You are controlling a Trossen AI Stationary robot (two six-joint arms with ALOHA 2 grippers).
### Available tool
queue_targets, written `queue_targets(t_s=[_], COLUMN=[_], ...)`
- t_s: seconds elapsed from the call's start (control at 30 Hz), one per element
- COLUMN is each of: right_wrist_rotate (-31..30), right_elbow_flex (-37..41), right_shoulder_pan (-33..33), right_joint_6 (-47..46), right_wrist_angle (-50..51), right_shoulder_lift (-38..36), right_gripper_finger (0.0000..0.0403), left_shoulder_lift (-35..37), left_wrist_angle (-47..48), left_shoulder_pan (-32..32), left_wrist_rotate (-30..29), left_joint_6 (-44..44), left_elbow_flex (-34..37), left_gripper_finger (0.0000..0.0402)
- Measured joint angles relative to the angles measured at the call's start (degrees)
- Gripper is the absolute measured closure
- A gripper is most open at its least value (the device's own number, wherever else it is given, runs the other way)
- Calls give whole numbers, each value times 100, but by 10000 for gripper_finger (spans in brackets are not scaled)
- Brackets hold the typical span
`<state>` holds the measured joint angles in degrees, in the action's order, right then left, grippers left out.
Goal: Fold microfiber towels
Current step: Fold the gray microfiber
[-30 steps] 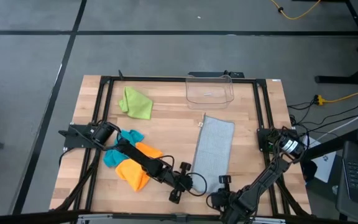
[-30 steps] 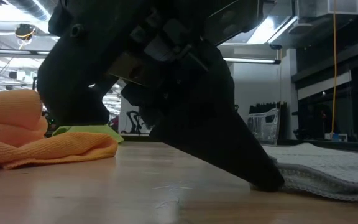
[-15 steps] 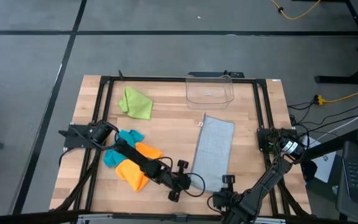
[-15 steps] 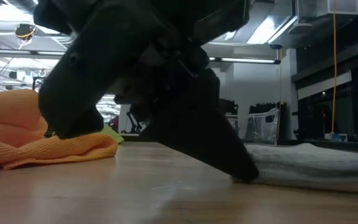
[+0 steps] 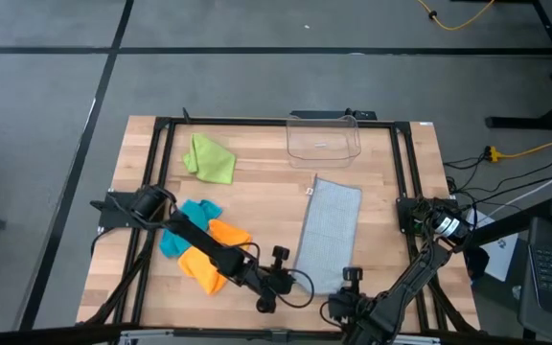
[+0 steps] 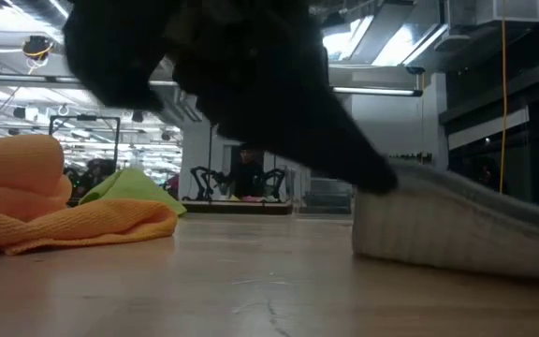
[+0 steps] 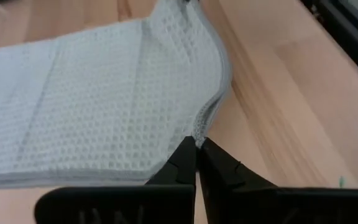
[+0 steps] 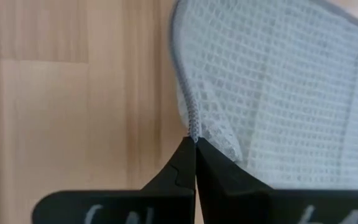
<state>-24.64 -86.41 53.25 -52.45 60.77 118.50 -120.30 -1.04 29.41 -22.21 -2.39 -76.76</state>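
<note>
Lifted off the wood since a second ago, the near end of the light grey towel (image 6: 457, 220) now curls up at the front of the table, where before it lay flat. Both grippers have closed in on that end: the left gripper (image 7: 197, 148) is pinched tight on the towel's corner hem, and the right gripper (image 8: 195, 144) is pinched on the other near corner, each jaw pair narrowed to a sliver with cloth between. On the high view the left gripper (image 5: 295, 278) and right gripper (image 5: 350, 277) sit at the two front corners of the grey towel (image 5: 331, 230), which stretches as a long strip toward the clear plastic bin (image 5: 324, 141). Left of the grey towel lie the orange towel (image 5: 206, 259) and teal towel (image 5: 185, 225) in a heap; the lime green towel (image 5: 209, 158) is left of the bin. By my judgement this is the start of a fold: next, both arms should carry the held edge together toward the bin-side end, level and in step, then lay it edge on edge
</note>
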Motion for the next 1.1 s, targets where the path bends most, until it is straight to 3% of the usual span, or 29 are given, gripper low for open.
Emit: queue_targets(t_s=[0.5, 1.1], right_wrist_rotate=[-534, -683], right_elbow_flex=[-1103, -1052], right_shoulder_pan=[-23, -433], right_joint_6=[-765, -1464], right_wrist_angle=[2075, 2910], right_shoulder_lift=[-20, -20], right_gripper_finger=[403, 403], left_shoulder_lift=[534, 534], left_wrist_angle=[147, 138], left_shoulder_pan=[-66, -699], left_wrist_rotate=[-607, -886], left_joint_6=[558, 1304], left_elbow_flex=[-8, -10], left_gripper_finger=[401, 401])
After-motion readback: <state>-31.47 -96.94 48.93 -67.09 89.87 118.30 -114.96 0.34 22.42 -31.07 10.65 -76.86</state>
